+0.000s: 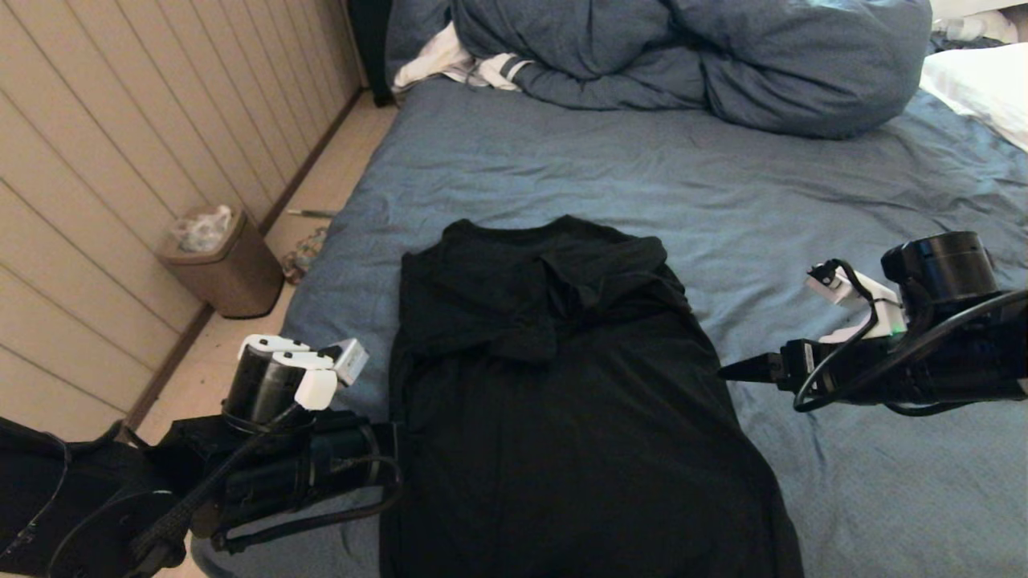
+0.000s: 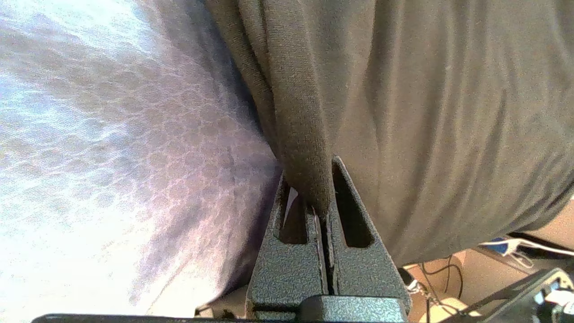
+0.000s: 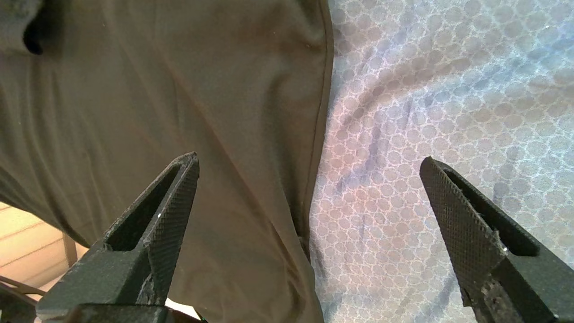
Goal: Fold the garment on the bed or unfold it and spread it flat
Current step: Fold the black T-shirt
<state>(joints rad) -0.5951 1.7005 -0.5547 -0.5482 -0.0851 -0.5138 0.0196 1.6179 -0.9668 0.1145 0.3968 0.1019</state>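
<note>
The garment [image 1: 562, 385], a black T-shirt with its plain side up, lies on the bed [image 1: 642, 160] with its sleeves folded in and its lower part running out of the head view. My left gripper [image 2: 309, 168] is shut on a pinched fold of the garment [image 2: 426, 112] at its left edge, just above the sheet [image 2: 112, 134]. The left arm [image 1: 305, 449] reaches in from the bed's left side. My right gripper [image 1: 735, 371] is at the garment's right edge. It [image 3: 309, 157] stands wide open, straddling the side edge of the garment [image 3: 179, 89] over the sheet [image 3: 448, 89].
A bulky blue duvet [image 1: 683, 56] is heaped at the head of the bed, with a white stripe-cuffed cloth [image 1: 458, 64] beside it and a white pillow [image 1: 980, 88] at the far right. A brown waste bin [image 1: 221, 265] stands on the floor strip by the panelled wall.
</note>
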